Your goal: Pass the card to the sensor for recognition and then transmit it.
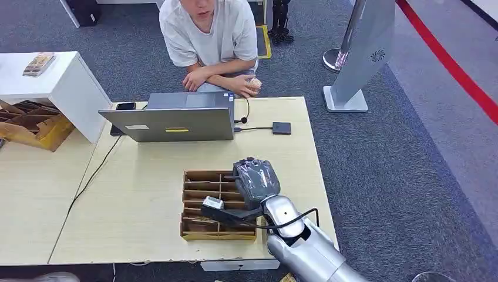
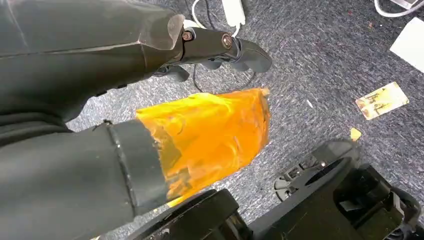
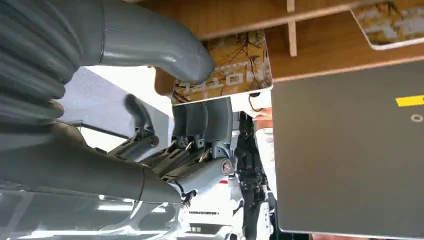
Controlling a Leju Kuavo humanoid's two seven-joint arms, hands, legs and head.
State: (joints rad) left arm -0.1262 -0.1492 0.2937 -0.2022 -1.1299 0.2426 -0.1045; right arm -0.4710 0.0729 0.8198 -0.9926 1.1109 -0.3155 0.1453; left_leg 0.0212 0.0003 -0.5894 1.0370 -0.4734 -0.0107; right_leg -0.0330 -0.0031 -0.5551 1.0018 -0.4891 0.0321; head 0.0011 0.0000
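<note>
1. Yellow-brown and printed with bare branches, the card (image 3: 225, 67) sat pinched in my right hand (image 1: 253, 179); in the right wrist view I saw the thick grey thumb (image 3: 165, 45) pressed on one face and the darker fingers (image 3: 205, 120) backing the other.
2. I read the right hand's position from the head view: it hovered above the right-hand columns of the wooden divided tray (image 1: 202, 202), with the silver forearm running back toward me.
3. Beyond the held card, in the right wrist view, I made out the tray's wooden partitions and a second card (image 3: 395, 22) of the same print lying in a compartment well apart from the fingers.
4. Further out from the right hand stood the grey laptop (image 1: 176, 120), its lid back turned to me, and the small dark square sensor (image 1: 281, 128) lay on the table (image 1: 129, 194) beside the laptop, cabled to it and well ahead of the hand.
5. A person (image 1: 208, 41) sat past the far table edge with arms folded.
6. My left hand (image 2: 220, 47) hung over grey carpet; its dark fingers were spread open with nothing between them, an orange-wrapped thumb beneath.
7. On the carpet (image 2: 320, 60) past that hand I saw one more loose card (image 2: 381, 100).
</note>
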